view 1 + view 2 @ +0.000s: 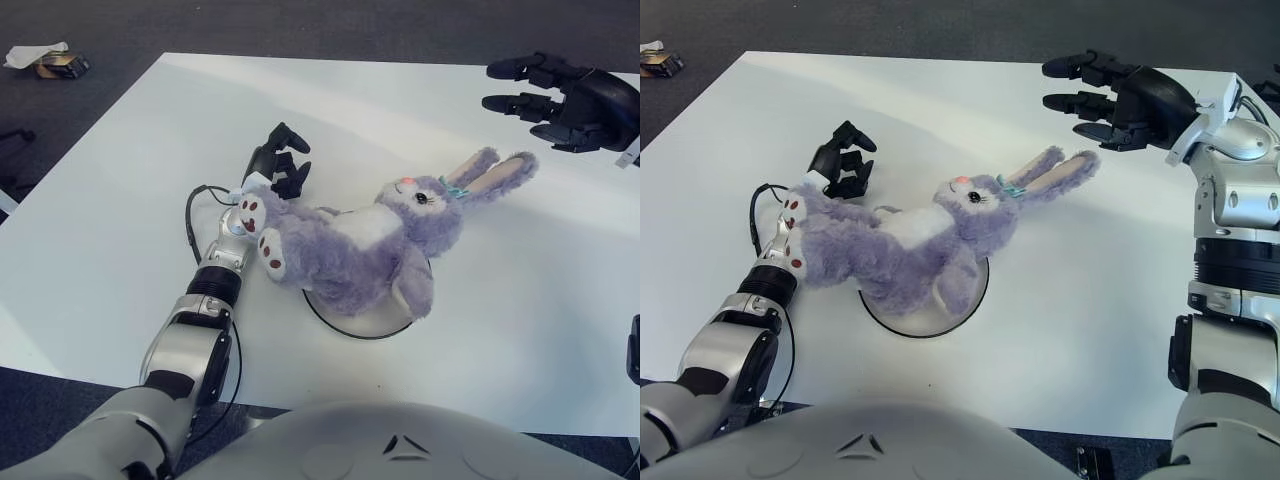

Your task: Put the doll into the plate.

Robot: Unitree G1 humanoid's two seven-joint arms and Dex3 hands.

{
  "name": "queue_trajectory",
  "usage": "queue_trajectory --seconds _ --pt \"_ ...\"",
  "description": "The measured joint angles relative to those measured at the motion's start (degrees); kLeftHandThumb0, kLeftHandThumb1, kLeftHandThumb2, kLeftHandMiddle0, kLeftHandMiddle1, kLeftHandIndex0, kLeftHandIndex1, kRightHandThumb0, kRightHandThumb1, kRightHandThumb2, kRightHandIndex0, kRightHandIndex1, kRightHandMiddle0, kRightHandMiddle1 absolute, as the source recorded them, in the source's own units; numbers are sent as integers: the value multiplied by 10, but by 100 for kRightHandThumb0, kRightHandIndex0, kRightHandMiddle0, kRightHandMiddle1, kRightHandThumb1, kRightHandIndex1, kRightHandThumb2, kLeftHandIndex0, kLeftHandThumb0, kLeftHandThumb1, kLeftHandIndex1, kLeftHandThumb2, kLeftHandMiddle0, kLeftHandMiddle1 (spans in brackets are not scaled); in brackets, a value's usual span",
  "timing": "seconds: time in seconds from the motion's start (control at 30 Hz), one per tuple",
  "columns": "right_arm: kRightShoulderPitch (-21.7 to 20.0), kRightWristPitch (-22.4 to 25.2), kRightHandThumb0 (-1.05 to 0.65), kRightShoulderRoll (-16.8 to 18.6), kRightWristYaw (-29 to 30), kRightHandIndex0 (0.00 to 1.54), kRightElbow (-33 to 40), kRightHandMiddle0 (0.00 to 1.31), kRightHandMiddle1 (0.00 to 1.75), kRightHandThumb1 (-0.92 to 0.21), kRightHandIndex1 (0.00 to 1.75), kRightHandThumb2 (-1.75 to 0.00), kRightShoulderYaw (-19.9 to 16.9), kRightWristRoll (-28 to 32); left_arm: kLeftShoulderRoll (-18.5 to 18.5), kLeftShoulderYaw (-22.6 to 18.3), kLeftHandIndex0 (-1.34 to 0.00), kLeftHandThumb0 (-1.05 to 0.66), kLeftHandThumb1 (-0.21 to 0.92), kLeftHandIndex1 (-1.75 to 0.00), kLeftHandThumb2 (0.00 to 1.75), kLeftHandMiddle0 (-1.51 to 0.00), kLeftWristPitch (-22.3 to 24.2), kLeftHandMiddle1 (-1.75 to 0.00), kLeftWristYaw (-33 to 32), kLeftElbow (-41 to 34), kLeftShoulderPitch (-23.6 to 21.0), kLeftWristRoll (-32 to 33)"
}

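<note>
One white table (120,200) carries everything. Purple doll (360,240) lies across the plate (365,325), ears toward two o'clock. Right hand (560,95) hovers there, fingers spread, empty. Left hand (275,165), fingers curled, at ten o'clock.

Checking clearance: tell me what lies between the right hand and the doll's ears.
Only bare white table separates the right hand from the doll; its ears point toward the hand, shown in both eye views.
</note>
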State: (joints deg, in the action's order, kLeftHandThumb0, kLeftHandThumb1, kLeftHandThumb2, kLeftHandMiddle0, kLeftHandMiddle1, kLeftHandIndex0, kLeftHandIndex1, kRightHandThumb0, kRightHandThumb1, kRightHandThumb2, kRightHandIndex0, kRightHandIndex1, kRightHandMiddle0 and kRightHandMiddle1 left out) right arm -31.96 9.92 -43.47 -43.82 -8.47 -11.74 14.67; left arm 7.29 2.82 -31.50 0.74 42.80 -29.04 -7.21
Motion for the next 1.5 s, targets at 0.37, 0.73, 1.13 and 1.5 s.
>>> queue_trajectory --seconds 0.37,0.73,1.13,1.5 --pt "22 53 -48 8 95 31 18 0 108 -61 99 -81 -17 -9 -5 -7 -32 -38 71 -175 81 -92 0 -175 8 -1 0 5" --pt "53 51 -44 33 180 33 26 2 136 -68 109 -84 -32 -36 -5 -9 -31 -37 72 -175 80 -91 1 -175 8 -6 2 5" --pt "91 1 -35 104 282 36 42 18 173 -91 119 -54 -36 -75 -5 -16 -32 -38 72 -175 81 -94 2 -175 9 -5 2 16" --pt "86 -62 -35 137 360 35 -34 19 175 -92 123 -52 -48 -97 -7 -25 -35 -39 66 -175 88 -96 1 -175 25 -1 -1 39"
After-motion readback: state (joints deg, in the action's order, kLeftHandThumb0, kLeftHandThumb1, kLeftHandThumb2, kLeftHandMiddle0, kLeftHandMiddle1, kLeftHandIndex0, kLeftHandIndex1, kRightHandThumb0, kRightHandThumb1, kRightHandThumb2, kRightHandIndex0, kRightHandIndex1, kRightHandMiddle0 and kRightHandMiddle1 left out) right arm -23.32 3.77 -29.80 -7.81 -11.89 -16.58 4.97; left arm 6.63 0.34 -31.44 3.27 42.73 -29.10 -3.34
